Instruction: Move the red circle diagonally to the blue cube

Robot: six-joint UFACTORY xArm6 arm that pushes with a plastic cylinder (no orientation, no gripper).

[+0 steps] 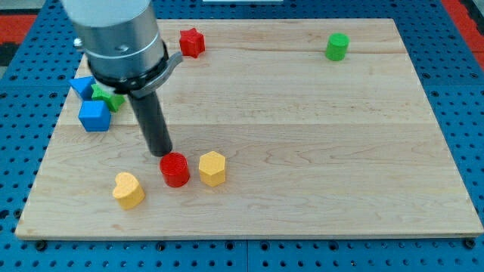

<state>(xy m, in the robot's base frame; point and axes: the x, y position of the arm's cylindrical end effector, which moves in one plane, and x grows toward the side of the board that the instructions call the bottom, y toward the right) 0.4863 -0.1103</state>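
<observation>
Our arm's big grey housing (pixel 121 38) runs off the view's top, so we only get its lower part; it also covers a chunk of the green block (pixel 108 98), whose star shape we can still make out; the blue block (pixel 80 85) behind it is partly hidden too; the counter (pixel 302 151) loses its far-left corner behind the housing.

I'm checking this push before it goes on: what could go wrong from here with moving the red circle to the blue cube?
1. My tip sits at the red circle's top-left edge, on the blue cube's side; pushing from here would likely drive the circle away.
2. The yellow hexagon sits close on the view's right and could get knocked.
3. The green star and a second blue block crowd the cube and may be disturbed.
</observation>
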